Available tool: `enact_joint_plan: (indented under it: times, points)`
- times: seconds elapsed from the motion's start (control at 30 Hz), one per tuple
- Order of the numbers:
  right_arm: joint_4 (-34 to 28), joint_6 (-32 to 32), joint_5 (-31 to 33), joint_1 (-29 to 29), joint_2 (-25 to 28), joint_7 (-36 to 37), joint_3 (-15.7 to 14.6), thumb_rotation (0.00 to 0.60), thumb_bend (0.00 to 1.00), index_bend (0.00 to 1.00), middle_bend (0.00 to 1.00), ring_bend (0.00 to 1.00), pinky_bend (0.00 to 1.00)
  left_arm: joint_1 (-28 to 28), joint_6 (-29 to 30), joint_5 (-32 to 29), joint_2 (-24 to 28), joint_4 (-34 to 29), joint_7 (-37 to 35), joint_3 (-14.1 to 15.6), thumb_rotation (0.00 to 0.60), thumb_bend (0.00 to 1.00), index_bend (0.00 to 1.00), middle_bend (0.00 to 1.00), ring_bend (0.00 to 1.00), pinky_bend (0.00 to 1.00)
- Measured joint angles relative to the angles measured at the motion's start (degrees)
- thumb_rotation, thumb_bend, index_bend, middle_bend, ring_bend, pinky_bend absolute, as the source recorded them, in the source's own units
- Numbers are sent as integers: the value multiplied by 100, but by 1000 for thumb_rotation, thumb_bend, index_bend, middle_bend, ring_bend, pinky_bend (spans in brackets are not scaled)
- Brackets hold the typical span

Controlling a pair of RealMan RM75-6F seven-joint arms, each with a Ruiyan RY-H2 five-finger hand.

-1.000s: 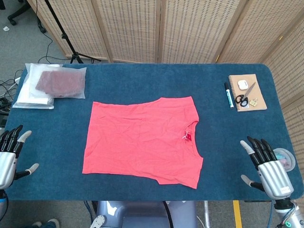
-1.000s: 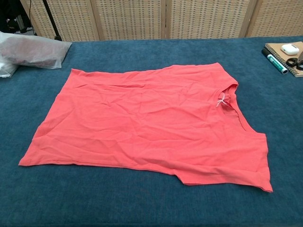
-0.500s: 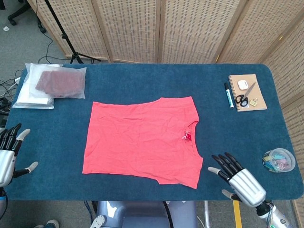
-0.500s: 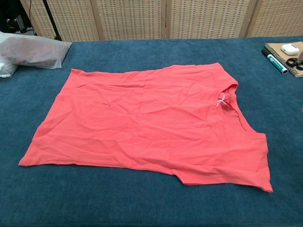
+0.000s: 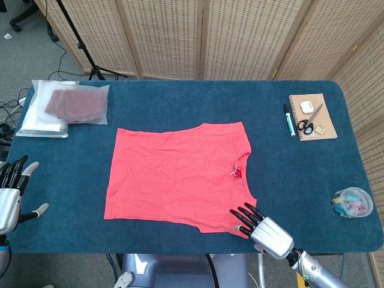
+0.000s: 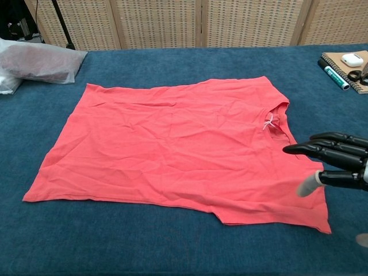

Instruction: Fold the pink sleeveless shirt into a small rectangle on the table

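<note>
The pink sleeveless shirt [image 5: 180, 177] [image 6: 172, 149] lies spread flat on the blue table, neckline toward the right, a small white tag at the collar. My right hand [image 5: 264, 229] [image 6: 336, 164] hovers over the shirt's near right corner, fingers straight and apart, holding nothing. At the table's near left edge, well clear of the shirt, my left hand [image 5: 11, 195] stays with its fingers spread; the chest view does not show it.
A plastic bag with dark folded cloth [image 5: 66, 108] [image 6: 40, 60] lies at the far left. A notebook [image 5: 312, 117] with scissors, a marker and small items sits far right. A clear tub of clips [image 5: 353, 202] stands near the right edge.
My right hand has swept left along the near edge from the right side to the shirt's near right corner and come into the chest view. The left hand barely moved.
</note>
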Motion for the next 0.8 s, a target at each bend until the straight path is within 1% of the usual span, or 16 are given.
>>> enact_joint_plan:
  times: [0.23,0.43,0.8]
  points:
    - [-22,-228,170,124,-152,-193,41,600,0,294,0,0,0,-15,-59,-87,-11,13,26,-16,600,0,0,0,0,0]
    - [106,-486,359,228,-354,-337,42,600,0,304,0,0,0,-19,-65,-126,-23,29,40,-31,600,0,0,0,0,0]
    - [243,-597,486,429,-600,-314,-4,600,0,304,0,0,0,-77,-201,-326,-84,66,144,-90,600,0,0,0,0,0]
